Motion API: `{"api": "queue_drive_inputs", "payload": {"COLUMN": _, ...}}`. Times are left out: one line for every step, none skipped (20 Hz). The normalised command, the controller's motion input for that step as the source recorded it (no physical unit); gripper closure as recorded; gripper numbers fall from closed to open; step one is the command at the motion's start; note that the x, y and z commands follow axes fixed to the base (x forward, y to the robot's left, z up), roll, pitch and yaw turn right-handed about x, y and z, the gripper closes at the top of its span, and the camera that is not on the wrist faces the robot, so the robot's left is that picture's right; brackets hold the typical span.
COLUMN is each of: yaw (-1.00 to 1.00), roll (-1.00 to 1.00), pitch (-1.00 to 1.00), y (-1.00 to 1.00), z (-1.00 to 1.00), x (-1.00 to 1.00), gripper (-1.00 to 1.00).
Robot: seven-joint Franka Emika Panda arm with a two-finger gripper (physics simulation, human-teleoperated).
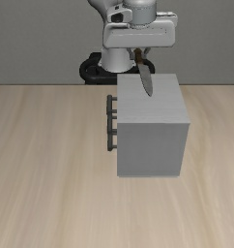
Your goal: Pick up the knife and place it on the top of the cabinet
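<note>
The wooden desk [51,194] spans the whole lower part of the exterior view, its far edge meeting a plain grey wall. Near the middle of the desk, a little toward the far edge, stands a grey box-shaped cabinet [153,145]. Its top is a flat pale panel. Its side toward the exterior view's left carries a column of dark bar handles [112,121], one above another. The fronts behind them lie flush with the cabinet body, and whatever is inside is hidden.

Behind the cabinet, the white Franka arm [129,12] rises from a dark base [95,70] at the desk's far edge and reaches forward over the cabinet's far side. Its gripper [139,53] points down and is clenched on the dark handle of the knife [145,82]. The knife hangs below the fingers, tilted, with its grey blade running down toward the exterior view's right. The blade tip shows against about the middle of the cabinet's top; whether the tip touches the panel cannot be told
</note>
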Motion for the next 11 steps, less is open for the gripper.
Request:
{"api": "queue_drive_inputs", "payload": {"yaw": 0.0, "roll": 0.0, "pitch": 0.0, "y": 1.0, "z": 0.0, "x": 0.0, "gripper": 1.0}}
{"api": "queue_drive_inputs", "payload": {"yaw": 0.0, "roll": 0.0, "pitch": 0.0, "y": 1.0, "z": 0.0, "x": 0.0, "gripper": 1.0}}
{"api": "queue_drive_inputs", "payload": {"yaw": 0.0, "roll": 0.0, "pitch": 0.0, "y": 0.0, "z": 0.0, "x": 0.0, "gripper": -1.0}}
{"api": "queue_drive_inputs", "payload": {"yaw": 0.0, "roll": 0.0, "pitch": 0.0, "y": 0.0, "z": 0.0, "x": 0.0, "gripper": -1.0}}
{"api": "queue_drive_inputs", "payload": {"yaw": 0.0, "roll": 0.0, "pitch": 0.0, "y": 0.0, "z": 0.0, "x": 0.0, "gripper": -1.0}}
{"api": "queue_drive_inputs", "payload": {"yaw": 0.0, "roll": 0.0, "pitch": 0.0, "y": 0.0, "z": 0.0, "x": 0.0, "gripper": -1.0}}
{"api": "queue_drive_inputs", "payload": {"yaw": 0.0, "roll": 0.0, "pitch": 0.0, "y": 0.0, "z": 0.0, "x": 0.0, "gripper": -1.0}}
{"api": "queue_drive_inputs", "payload": {"yaw": 0.0, "roll": 0.0, "pitch": 0.0, "y": 0.0, "z": 0.0, "x": 0.0, "gripper": -1.0}}
{"api": "queue_drive_inputs", "payload": {"yaw": 0.0, "roll": 0.0, "pitch": 0.0, "y": 0.0, "z": 0.0, "x": 0.0, "gripper": -1.0}}
{"api": "queue_drive_inputs", "payload": {"yaw": 0.0, "roll": 0.0, "pitch": 0.0, "y": 0.0, "z": 0.0, "x": 0.0, "gripper": -1.0}}
{"api": "queue_drive_inputs", "payload": {"yaw": 0.0, "roll": 0.0, "pitch": 0.0, "y": 0.0, "z": 0.0, "x": 0.0, "gripper": -1.0}}
